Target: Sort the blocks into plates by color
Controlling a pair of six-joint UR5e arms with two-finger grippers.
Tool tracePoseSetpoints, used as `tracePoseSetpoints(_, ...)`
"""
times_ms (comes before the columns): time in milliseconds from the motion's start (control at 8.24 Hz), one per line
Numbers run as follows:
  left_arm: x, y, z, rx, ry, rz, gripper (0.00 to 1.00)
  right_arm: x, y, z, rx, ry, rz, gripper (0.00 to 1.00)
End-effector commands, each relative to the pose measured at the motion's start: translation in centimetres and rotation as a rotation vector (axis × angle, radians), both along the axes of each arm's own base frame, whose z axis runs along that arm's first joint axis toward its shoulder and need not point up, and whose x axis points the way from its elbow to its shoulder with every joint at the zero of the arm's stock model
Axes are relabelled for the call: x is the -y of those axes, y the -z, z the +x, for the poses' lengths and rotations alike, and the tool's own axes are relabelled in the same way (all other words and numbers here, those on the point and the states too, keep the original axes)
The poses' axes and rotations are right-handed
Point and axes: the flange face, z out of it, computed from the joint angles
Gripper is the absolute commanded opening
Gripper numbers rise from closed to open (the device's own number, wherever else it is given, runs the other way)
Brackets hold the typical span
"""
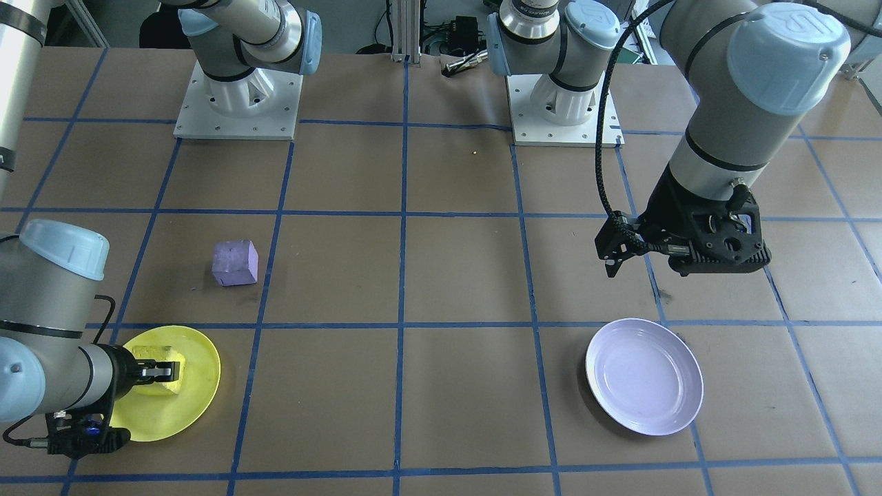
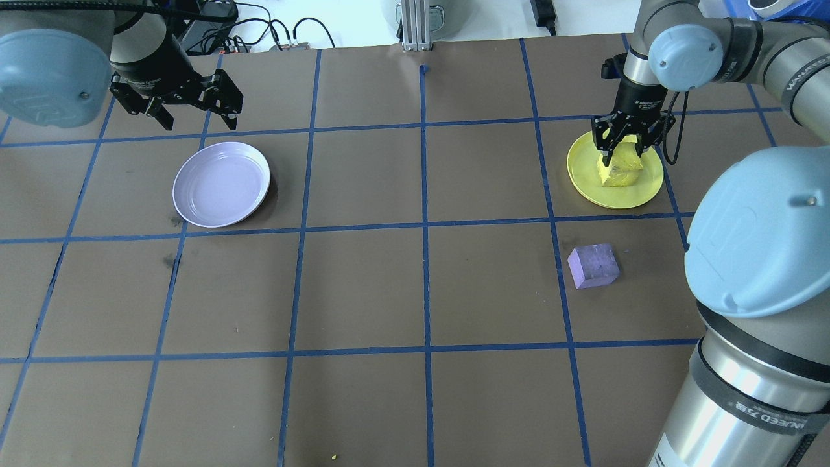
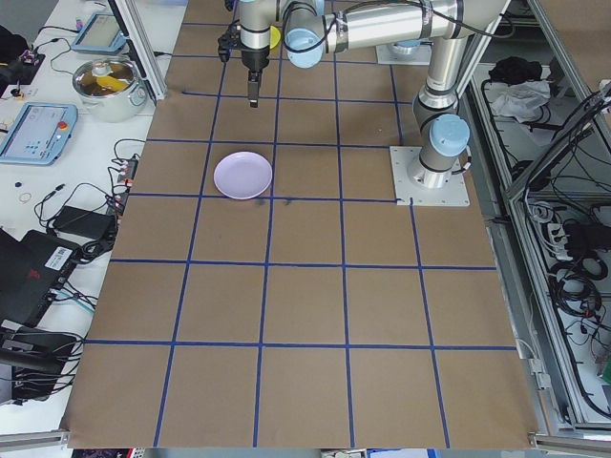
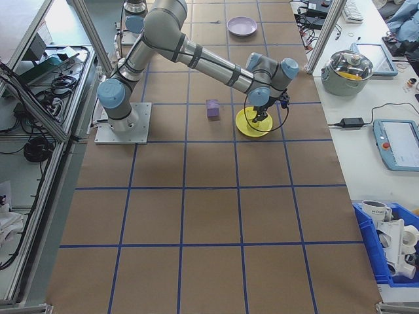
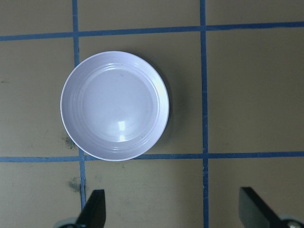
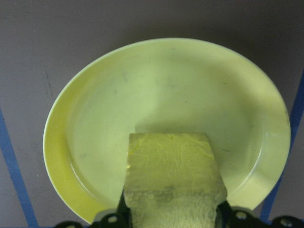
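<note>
The right gripper has its fingers clamped on either side of the yellow block, and the block sits over the yellow plate. The right wrist camera is the one that makes the grasp plain: the rough yellow block fills the gap between the two fingers at the bottom of the picture, with the yellow plate spread out beneath it. Whether the block touches the plate floor I cannot tell from any view. From across the table the same gripper reaches in sideways over the plate's near half.

The purple block lies alone on the brown paper, near the yellow plate but apart from it.

Over on the other side, the left gripper hangs in the air with its fingers spread wide and nothing between them. Its wrist camera looks straight down on the lavender plate, glossy and bare, with the two finger tips far apart along the bottom edge. The overhead view puts that gripper just beyond the lavender plate, not above its middle.
</note>
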Motion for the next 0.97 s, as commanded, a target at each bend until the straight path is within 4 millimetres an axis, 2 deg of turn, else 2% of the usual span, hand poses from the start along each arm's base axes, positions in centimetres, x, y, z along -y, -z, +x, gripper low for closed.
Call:
tracePoseSetpoints(0,0.0,0.1,0.0,0.0,-0.001,0.001,1.0,-0.1,-2.6,0.3,-0.006,0.001,-0.04,0.98)
tracePoseSetpoints(121,0.0,-0.1,0.2,0.0,-0.002,-0.003,1.0,-1.5,-5.7,2.6,-0.01,-0.029,-0.054,1.0)
tracePoseSetpoints(243,0.0,0.0,0.2,0.0,-0.004,0.0,1.0,-3.2,-7.4,4.2,-0.012,-0.035,-0.035,1.0)
tracePoseSetpoints(364,0.0,-0.1,0.3,0.0,-0.004,-0.003,1.0,-5.9,-8.4,5.7,-0.011,-0.04,-0.02,1.0)
tracePoseSetpoints(607,0.0,-0.2,0.3,0.0,-0.005,-0.004,1.0,-13.5,-6.1,7.4,-0.002,-0.054,0.051,1.0)
tracePoseSetpoints(729,0.0,-0.1,0.3,0.0,-0.005,-0.002,1.0,-15.7,-5.9,7.7,-0.002,-0.056,0.022,1.0)
tracePoseSetpoints(850,0.0,-0.2,0.3,0.001,0.001,-0.004,1.0,-17.2,-4.4,8.1,0.02,-0.054,0.024,1.0)
